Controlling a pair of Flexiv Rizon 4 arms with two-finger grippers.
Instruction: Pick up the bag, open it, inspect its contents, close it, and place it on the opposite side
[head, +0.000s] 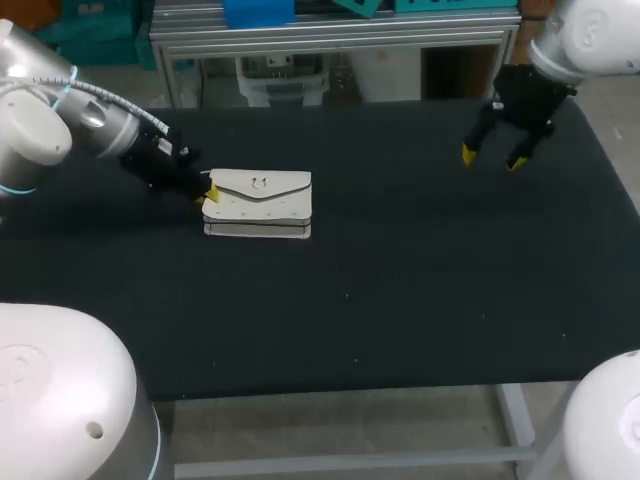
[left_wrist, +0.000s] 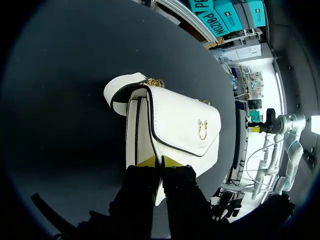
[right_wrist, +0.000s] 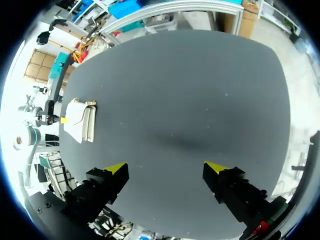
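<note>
A white bag (head: 260, 201) with a gold clasp (head: 259, 183) lies flat on the black table, left of the middle. My left gripper (head: 207, 193) is at the bag's left end. In the left wrist view its yellow fingertips (left_wrist: 146, 161) stand close together, pinching the black-trimmed edge of the bag (left_wrist: 175, 125) near the flap. A gold chain (left_wrist: 155, 81) shows at the bag's far end. My right gripper (head: 490, 155) hangs open above the table's back right, holding nothing. In the right wrist view the right gripper (right_wrist: 166, 167) has the bag (right_wrist: 80, 125) far off to its left.
The black tabletop (head: 420, 280) runs unbroken from the bag to my right gripper. Its front edge (head: 350, 388) lies near me and its right edge (head: 625, 190) just beyond the right arm. Nothing else lies on it.
</note>
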